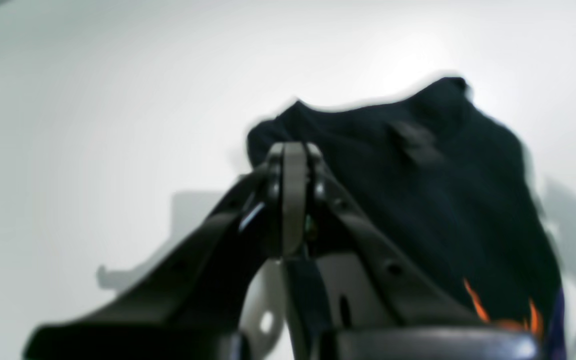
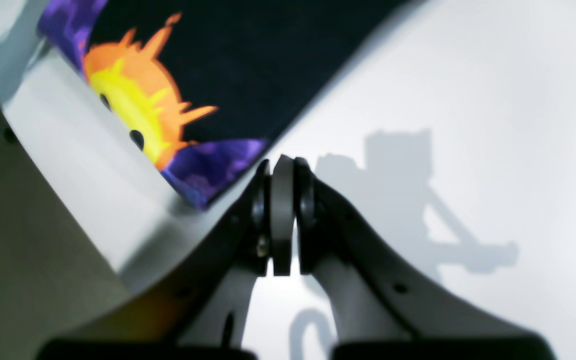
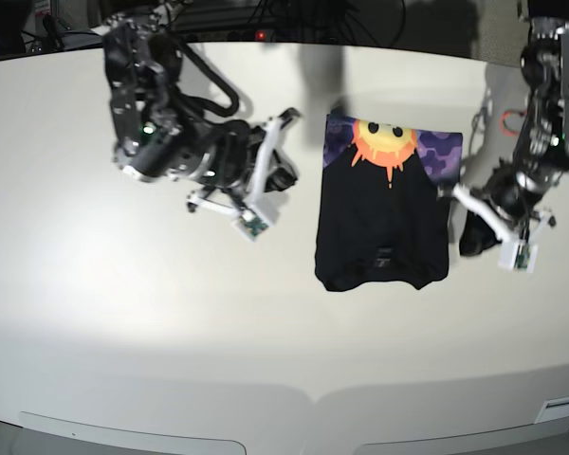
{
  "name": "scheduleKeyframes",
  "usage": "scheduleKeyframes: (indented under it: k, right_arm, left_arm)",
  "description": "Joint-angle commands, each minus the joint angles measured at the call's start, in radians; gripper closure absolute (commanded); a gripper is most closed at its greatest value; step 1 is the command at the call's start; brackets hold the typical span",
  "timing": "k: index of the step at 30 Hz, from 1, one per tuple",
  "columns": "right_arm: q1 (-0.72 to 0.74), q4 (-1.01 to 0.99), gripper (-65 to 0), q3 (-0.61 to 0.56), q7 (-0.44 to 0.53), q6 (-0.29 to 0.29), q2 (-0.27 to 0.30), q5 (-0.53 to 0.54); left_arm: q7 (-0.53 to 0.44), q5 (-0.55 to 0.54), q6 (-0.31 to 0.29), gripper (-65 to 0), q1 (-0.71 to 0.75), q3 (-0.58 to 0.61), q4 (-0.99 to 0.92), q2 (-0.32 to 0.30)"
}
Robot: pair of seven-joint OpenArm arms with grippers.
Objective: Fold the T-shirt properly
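Observation:
The black T-shirt (image 3: 382, 223) lies folded into an upright rectangle on the white table (image 3: 123, 313), its orange sun-face print (image 3: 384, 140) and purple patches at the far end. My left gripper (image 3: 450, 193) hangs just off the shirt's right edge, shut with nothing in it. In the left wrist view its fingertips (image 1: 293, 152) are pressed together before the black cloth (image 1: 443, 200). My right gripper (image 3: 291, 118) sits left of the shirt's far purple corner, also shut and holding nothing. The right wrist view shows that gripper (image 2: 283, 165) beside the purple corner (image 2: 203, 175), apart from it.
Cables and dark equipment (image 3: 266, 19) run along the table's far edge. A red-and-green cable loop (image 3: 512, 121) lies near the left arm's base. The table's near rim (image 3: 313, 408) curves across the bottom of the base view.

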Motion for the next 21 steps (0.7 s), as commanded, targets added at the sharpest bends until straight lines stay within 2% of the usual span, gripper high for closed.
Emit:
scheduleKeyframes:
  k: [1,6,11,14,18,21]
  right_arm:
    - [-0.014,0.045,0.0,0.022,-0.006,0.002,0.013,0.031]
    - [-0.182,0.166,0.0,0.147,-0.034,0.003,0.064,0.06]
    - [-0.395,0.246,0.0,0.293,-0.044,0.003,0.066,0.06]
    - [-0.535,0.286,0.0,0.38,-0.041,0.007,0.066,0.06]
    - [-0.733,0.299,0.0,0.473,0.027,0.026,0.066,0.06]
    - [-0.889,0.298,0.0,0.53,0.134,0.026,0.066,0.056]
  left_arm:
    - [-0.024,-0.006,0.003,0.0,0.034,-0.014,0.045,-0.016]
    - [-0.113,-0.059,0.0,0.0,0.275,-0.062,0.129,-0.018]
    - [-0.173,-0.066,-0.005,0.0,0.504,-0.114,0.131,-0.018]
    - [-0.205,-0.067,-0.047,0.0,0.623,-0.157,0.131,-0.018]
    - [-0.21,-0.067,-0.104,0.0,0.757,-0.217,0.13,-0.018]
    - [-0.217,-0.066,-0.137,0.0,0.843,-0.236,0.129,-0.018]
